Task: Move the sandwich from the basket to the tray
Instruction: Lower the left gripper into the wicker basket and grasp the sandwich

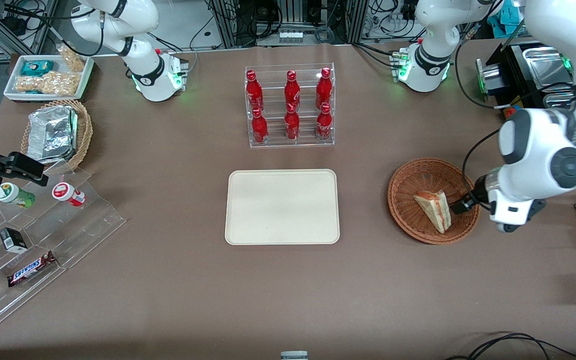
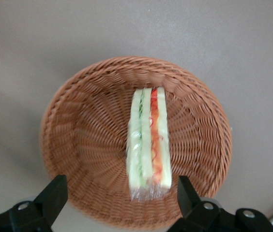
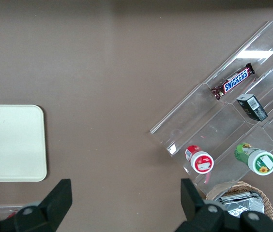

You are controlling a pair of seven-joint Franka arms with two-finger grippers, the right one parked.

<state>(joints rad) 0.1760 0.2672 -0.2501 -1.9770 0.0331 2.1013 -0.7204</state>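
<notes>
The gripper (image 2: 119, 198) hovers over the basket (image 1: 402, 200), jaws spread wide, the sandwich (image 2: 148, 142) lying inside. The approach seems underway; next it must descend, straddle the wedge, before carrying it to the tray (image 1: 282, 206).

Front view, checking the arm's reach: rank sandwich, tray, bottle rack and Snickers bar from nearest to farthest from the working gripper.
The gripper, open, hovers at the basket's rim.
1. sandwich, in the basket
2. tray, mid-table
3. bottle rack, farther from the camera than the tray
4. Snickers bar, parked arm's end
</notes>
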